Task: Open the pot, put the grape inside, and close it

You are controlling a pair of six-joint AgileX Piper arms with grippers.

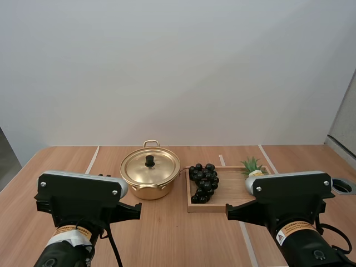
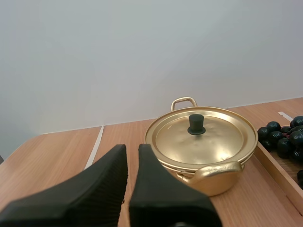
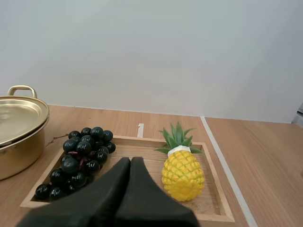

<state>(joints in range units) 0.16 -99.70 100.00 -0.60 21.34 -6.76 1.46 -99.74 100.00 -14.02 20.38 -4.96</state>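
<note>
- L gripper (image 2: 132,152): fingers a narrow gap apart, nothing between them; it hangs well above the table (image 2: 57,151), short of the pot (image 2: 208,182).
- R gripper (image 3: 130,161): fingers pressed together into one wedge, empty; it sits at the tray's (image 3: 215,189) near edge, between grapes (image 3: 83,158) and pineapple (image 3: 182,174).
- The lid (image 2: 204,139) is on the pot, w/ its black knob (image 2: 196,124) upright at centre.
- Grapes lie at the tray's pot-side end, w/ the pot just beside the tray. The pineapple is on the same tray, apart from the bunch.
- We judge nothing is done yet: the lid is on and the grapes are outside.
- Risk 1: the L gap looks too narrow for the knob. Unless it widens, the tips could land on top and shove the lid or pot.
- Risk 2: an off-centre pinch on that small knob could let the lid tilt, slip and bang the rim.
- Risk 3: if R goes down w/ its fingers together, it prods the bunch, not grips it. Round glossy berries may squirt out of a shallow pinch.
- Risk 4: the pineapple is near R's path, so a wide swing could topple it.
- Risk 5: both arms work close to the pot. If we move them together, they could clash.
</note>
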